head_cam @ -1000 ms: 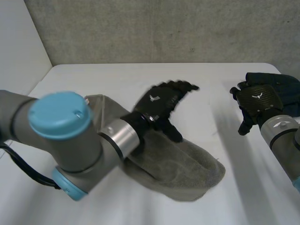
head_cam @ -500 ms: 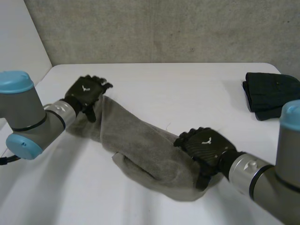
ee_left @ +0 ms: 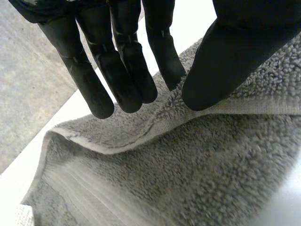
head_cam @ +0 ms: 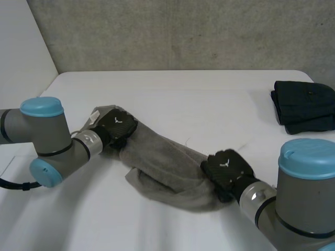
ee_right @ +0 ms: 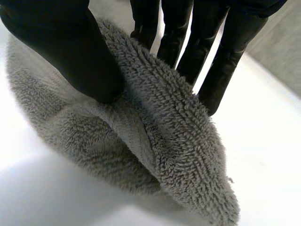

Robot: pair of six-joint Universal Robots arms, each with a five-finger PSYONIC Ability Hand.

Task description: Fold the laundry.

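Note:
A grey towel lies bunched in a long diagonal strip on the white table. My left hand is at its far left end. In the left wrist view the fingers and thumb pinch the towel's hemmed edge. My right hand is at the near right end of the towel. In the right wrist view its thumb and fingers pinch a fold of the towel.
A folded dark cloth lies at the table's far right edge. A grey wall stands behind the table.
The left hand went from the towel's middle to its far left end and closed on the edge. The right hand came from the dark cloth to the near right end and closed on it.

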